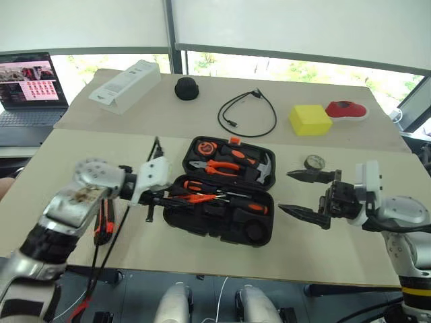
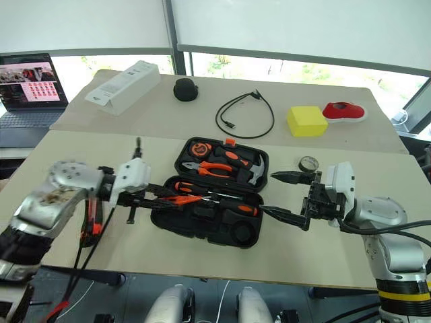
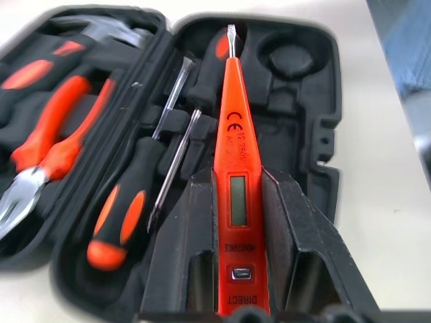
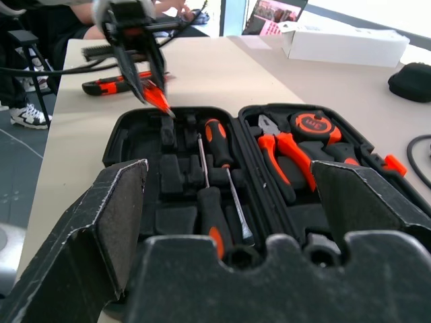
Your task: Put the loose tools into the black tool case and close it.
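Up close in the left wrist view, the left gripper (image 3: 244,269) is clamped on the orange tester pen (image 3: 235,168), whose metal tip points over the open tool case (image 3: 316,155). That view reads the pen's little display window and printed lettering, which the head views cannot; from the head the pen is just an orange sliver at the case's near-left edge.

Two screwdrivers (image 4: 217,145) already lie side by side in the near half of the case (their slots run lengthwise), and the far half holds the pliers (image 1: 219,168), tape measure (image 1: 207,147) and hammer (image 1: 264,168).

Over on the right, the right gripper (image 1: 304,195) hangs just beside the case with its fingers spread wide, holding nothing. Its wrist view catches the utility knife (image 4: 111,84) lying on the table (image 1: 323,249) beyond the case, behind the left gripper. A small tape roll (image 1: 314,161) sits on the table near the right gripper.
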Tool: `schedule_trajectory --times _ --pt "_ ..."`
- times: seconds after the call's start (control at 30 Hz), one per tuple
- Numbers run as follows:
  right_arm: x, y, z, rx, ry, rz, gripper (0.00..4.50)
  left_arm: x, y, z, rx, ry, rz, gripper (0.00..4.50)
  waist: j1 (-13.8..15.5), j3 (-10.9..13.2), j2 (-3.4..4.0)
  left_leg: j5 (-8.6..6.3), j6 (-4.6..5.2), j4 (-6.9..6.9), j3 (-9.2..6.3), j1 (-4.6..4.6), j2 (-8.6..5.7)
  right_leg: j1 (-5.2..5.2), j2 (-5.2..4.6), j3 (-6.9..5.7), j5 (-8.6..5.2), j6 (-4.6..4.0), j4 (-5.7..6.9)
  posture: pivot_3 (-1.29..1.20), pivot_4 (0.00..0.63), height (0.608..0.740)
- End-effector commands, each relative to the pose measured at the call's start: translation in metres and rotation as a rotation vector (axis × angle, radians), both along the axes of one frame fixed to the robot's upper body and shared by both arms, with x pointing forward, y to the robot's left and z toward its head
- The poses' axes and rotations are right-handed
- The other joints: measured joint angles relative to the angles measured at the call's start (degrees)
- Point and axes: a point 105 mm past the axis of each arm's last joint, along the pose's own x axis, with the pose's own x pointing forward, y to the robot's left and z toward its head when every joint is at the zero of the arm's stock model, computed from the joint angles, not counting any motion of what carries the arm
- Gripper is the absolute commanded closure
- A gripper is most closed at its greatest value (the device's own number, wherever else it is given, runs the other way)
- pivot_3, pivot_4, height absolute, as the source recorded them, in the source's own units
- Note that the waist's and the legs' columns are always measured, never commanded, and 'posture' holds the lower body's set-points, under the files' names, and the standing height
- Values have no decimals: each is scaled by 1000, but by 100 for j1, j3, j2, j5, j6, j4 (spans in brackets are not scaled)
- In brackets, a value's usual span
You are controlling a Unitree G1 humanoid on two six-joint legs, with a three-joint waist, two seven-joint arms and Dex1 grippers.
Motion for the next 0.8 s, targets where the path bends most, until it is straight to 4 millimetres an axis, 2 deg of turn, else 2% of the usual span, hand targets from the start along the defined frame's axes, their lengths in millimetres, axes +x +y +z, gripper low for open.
schedule_trajectory --times 0.03,0.2,0.5,0.8 --pt "-7 2 10 -2 -31 -6 0 13 -3 -8 109 -21 -8 4047 -24 0 0 0 0 0 -1 0 0 -1 1 1 0 0 0 0 150 740" --pt "-15 3 9 12 -20 -27 0 31 -8 -13 198 -80 -11 4047 -14 0 0 0 1 8 -5 -3 -1 0 1 1 -1 3 3 0 150 740" --pt "-20 5 8 22 -9 -45 0 21 -18 -18 235 -52 -123 4047 5 0 0 -1 2 20 -7 -6 1 2 0 0 -2 4 9 0 150 740" --pt "-17 9 8 31 -9 -45 0 30 -9 -29 335 -57 -58 4047 6 0 0 -1 2 31 -10 -4 1 6 2 0 -2 5 15 0 150 740"
